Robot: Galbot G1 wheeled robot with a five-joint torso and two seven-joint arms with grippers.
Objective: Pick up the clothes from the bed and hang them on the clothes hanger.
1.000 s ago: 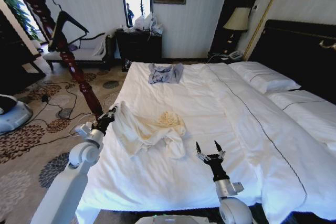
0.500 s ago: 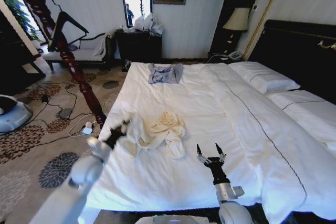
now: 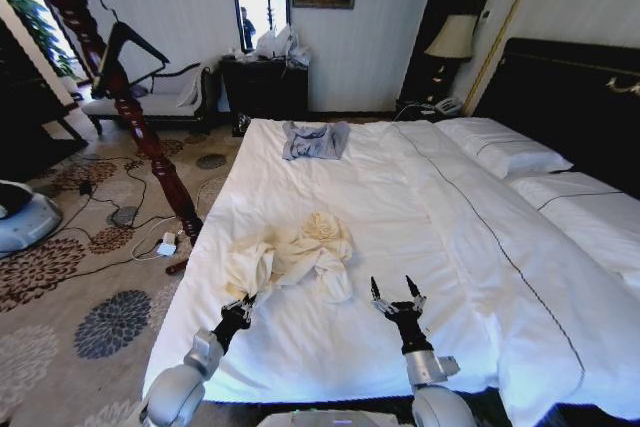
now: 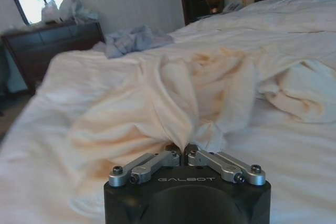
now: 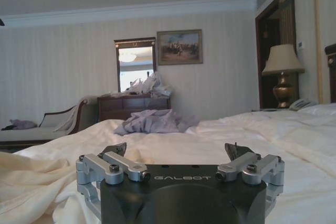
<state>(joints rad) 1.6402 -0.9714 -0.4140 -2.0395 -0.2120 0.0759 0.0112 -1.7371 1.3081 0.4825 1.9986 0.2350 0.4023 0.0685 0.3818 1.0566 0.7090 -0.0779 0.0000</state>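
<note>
The left tool point(image 4: 182, 157) is seen pinched shut on a thin fold of the clothes point(image 3: 292, 252), near the bed's point(image 3: 330, 347) left edge. So little fabric is held that a slip is risked once weight is taken. The right tool point(image 3: 397, 292) is parked spread wide, empty, beside the heap. The clothes hanger point(image 3: 125, 47) is well apart.

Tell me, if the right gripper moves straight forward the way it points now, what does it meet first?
The right gripper is open and points up the bed. Its line probably passes right of the cream garment, over bare sheet; depth is unclear.
</note>
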